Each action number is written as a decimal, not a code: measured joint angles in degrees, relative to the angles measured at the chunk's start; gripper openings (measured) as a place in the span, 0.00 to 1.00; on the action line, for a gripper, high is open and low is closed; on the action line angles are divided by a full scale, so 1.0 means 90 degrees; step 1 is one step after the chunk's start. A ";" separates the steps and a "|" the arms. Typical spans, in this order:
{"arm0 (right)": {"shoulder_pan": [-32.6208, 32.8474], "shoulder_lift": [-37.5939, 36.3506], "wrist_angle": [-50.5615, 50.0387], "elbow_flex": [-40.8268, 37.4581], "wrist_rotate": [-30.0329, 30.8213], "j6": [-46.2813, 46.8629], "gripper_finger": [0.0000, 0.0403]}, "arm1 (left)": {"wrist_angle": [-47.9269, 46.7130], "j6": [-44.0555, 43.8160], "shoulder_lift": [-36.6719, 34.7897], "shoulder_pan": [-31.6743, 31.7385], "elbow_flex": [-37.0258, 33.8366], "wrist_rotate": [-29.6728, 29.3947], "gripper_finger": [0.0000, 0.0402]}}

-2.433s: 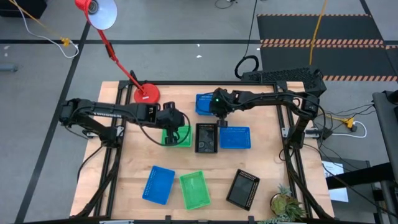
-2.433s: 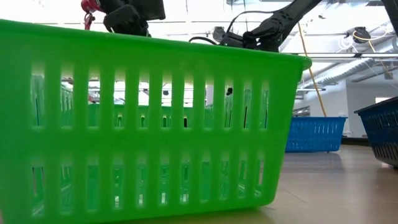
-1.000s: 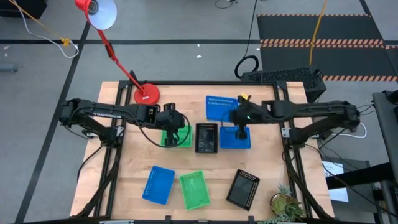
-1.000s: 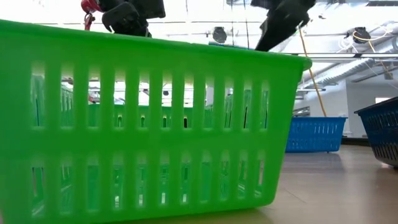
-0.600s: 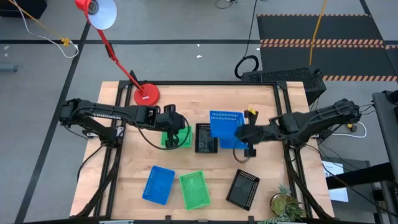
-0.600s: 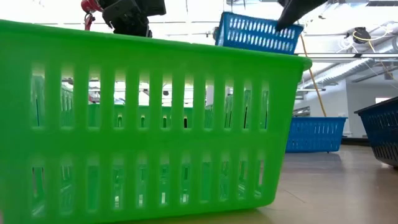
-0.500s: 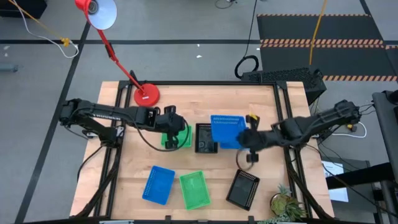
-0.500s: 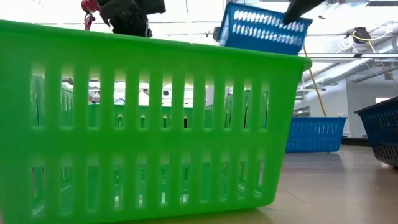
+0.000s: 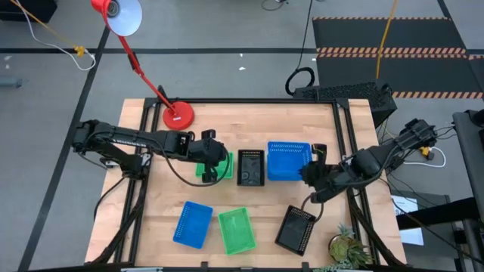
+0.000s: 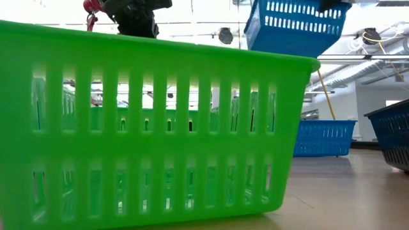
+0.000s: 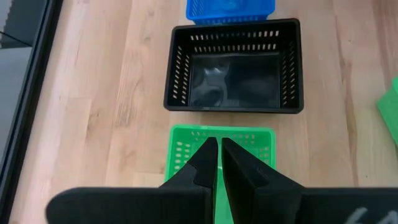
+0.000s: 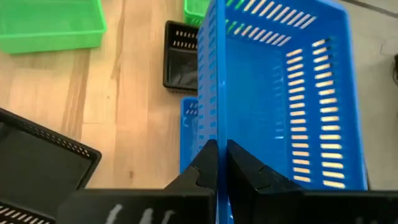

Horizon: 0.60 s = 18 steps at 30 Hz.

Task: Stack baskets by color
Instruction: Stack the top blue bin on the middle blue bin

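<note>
My right gripper (image 12: 217,149) is shut on a blue basket (image 9: 287,160), which hangs tilted in the air over a second blue basket (image 12: 188,134) resting on the table right of centre. In the low view the lifted blue basket (image 10: 297,25) shows high up. My left gripper (image 11: 219,142) is shut and hovers above a green basket (image 11: 256,149) at mid-table, touching nothing. Between the two arms a black basket (image 9: 252,166) sits on its base. My right gripper pinches one side wall of the blue basket at its rim (image 12: 211,127), one finger inside and one outside. The fingers come slanting down from the table's right-near side and lie along that wall. The basket is lifted clear and tilted.
Along the near edge lie a blue basket (image 9: 193,224), a green basket (image 9: 237,230) and a black basket (image 9: 296,228). The red lamp base (image 9: 178,115) stands at the far left. A potted plant (image 9: 349,248) sits at the near right corner.
My right gripper has swung from the far middle toward the table's right and near edges, rising a lot, with the blue basket held all the while. The basket now hangs higher and more tilted, over the blue basket on the table.
</note>
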 joint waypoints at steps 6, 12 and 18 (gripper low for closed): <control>0.0124 0.0000 -0.0041 -0.0097 0.0124 0.0177 0.02 | 0.0002 -0.0012 0.0000 0.0002 0.0000 -0.0002 0.06; 0.0116 0.0000 0.0089 -0.0514 0.0256 0.0233 0.02 | 0.0010 -0.0049 0.0000 0.0005 0.0000 -0.0002 0.06; 0.0111 0.0002 0.0537 -0.1063 0.0267 0.0052 0.02 | 0.0017 -0.0087 0.0000 0.0005 0.0000 -0.0001 0.06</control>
